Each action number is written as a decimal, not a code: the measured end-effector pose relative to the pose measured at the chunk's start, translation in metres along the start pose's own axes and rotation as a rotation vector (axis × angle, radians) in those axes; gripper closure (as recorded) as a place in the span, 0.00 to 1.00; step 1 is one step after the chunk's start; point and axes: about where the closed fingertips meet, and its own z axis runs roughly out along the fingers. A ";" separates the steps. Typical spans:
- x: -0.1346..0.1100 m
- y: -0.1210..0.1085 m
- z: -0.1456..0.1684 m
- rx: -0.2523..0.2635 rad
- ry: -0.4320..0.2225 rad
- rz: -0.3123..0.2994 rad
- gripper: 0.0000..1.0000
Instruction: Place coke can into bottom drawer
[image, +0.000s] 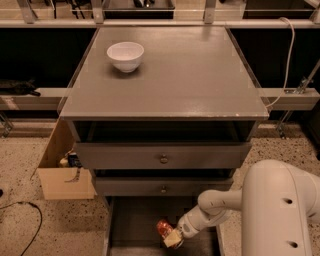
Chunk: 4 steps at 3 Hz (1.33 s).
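One coke can (163, 228) clamped in pincer (172, 240) — over btm drawer (135, 225).

Three drawers (130, 187), one can (163, 228) in pincer (173, 241)

Dim light, tabletop (200, 75) sheen; gripper (170, 236) with coke can (163, 228) in shadowed bottom drawer (135, 225)

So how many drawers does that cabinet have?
3. The top drawer and middle drawer, each with a knob, sit one above the other. The bottom drawer is pulled open by the floor, where the end effector holds the can.
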 end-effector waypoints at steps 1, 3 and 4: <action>-0.003 -0.011 0.017 0.033 0.013 0.008 1.00; -0.008 -0.037 0.031 0.080 0.002 0.026 1.00; -0.012 -0.054 0.039 0.108 0.017 0.038 1.00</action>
